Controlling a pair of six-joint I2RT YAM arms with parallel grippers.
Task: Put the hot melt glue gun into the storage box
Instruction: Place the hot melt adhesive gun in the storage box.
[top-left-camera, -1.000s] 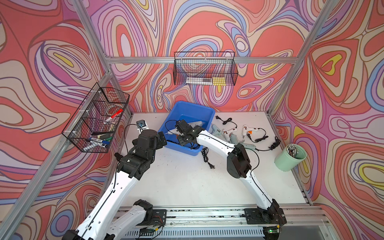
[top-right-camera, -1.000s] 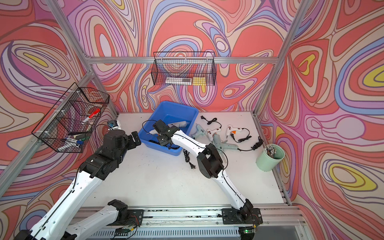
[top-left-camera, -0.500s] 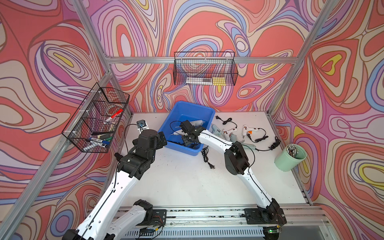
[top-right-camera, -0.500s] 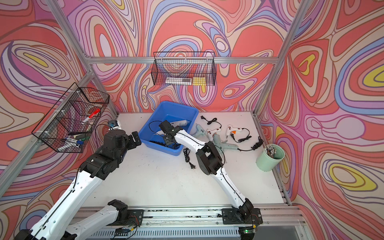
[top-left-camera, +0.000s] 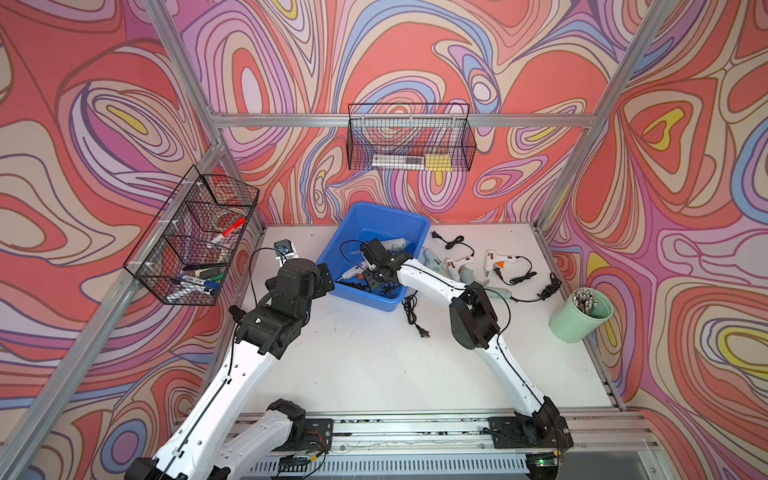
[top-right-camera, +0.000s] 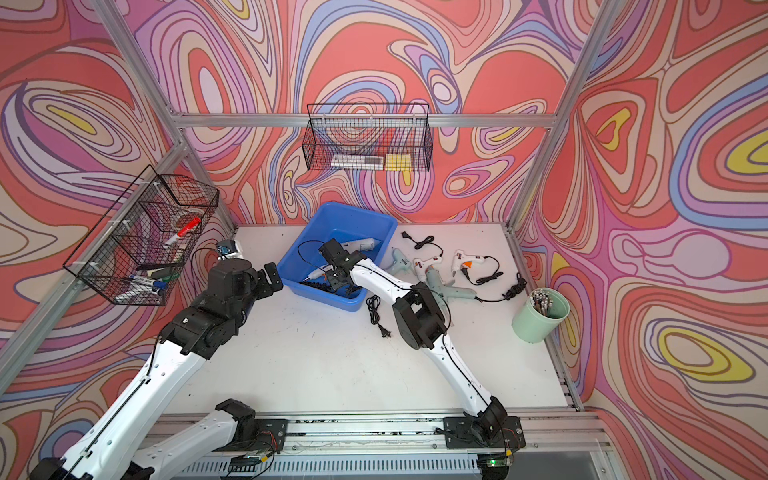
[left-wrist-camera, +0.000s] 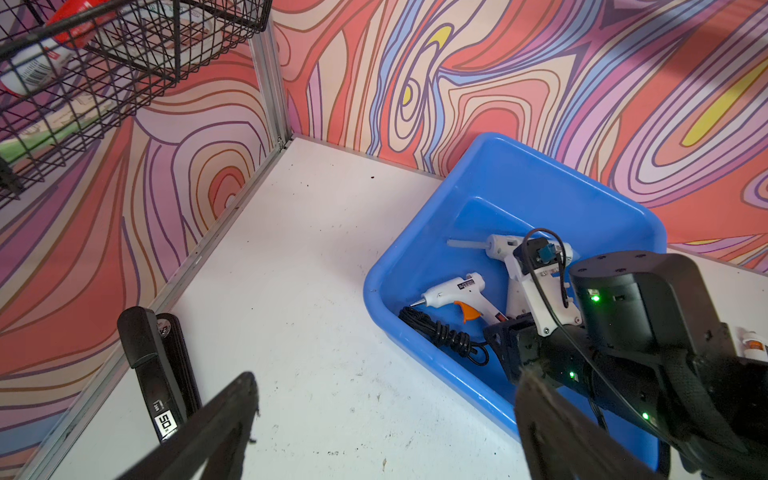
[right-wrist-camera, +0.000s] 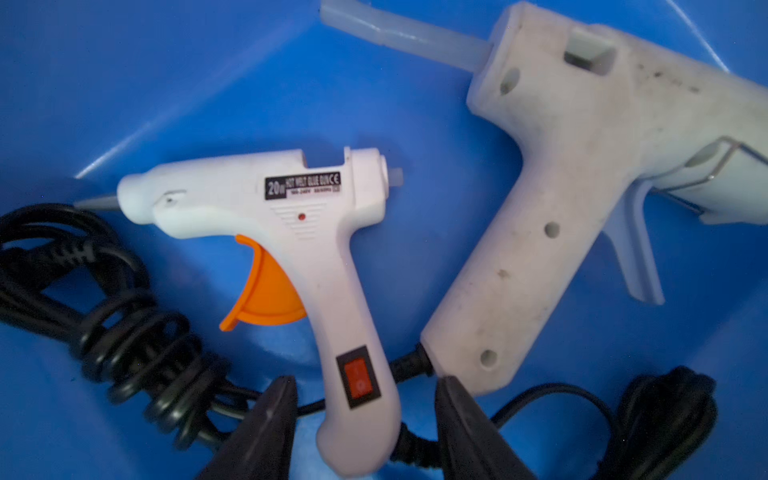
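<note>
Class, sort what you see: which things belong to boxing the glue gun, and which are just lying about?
Job: blue storage box; white glue gun with orange trigger, lying inside it; right gripper, open around its handle; glue guns on the table.
Lying about: two wire mesh baskets; mint-green cup.

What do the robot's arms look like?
The left arm and right arm are white tubes with chunky black joints, and a thin black cable runs along each. The left tool and right tool have pointed black fingers. Green lights dot the right wrist.
</note>
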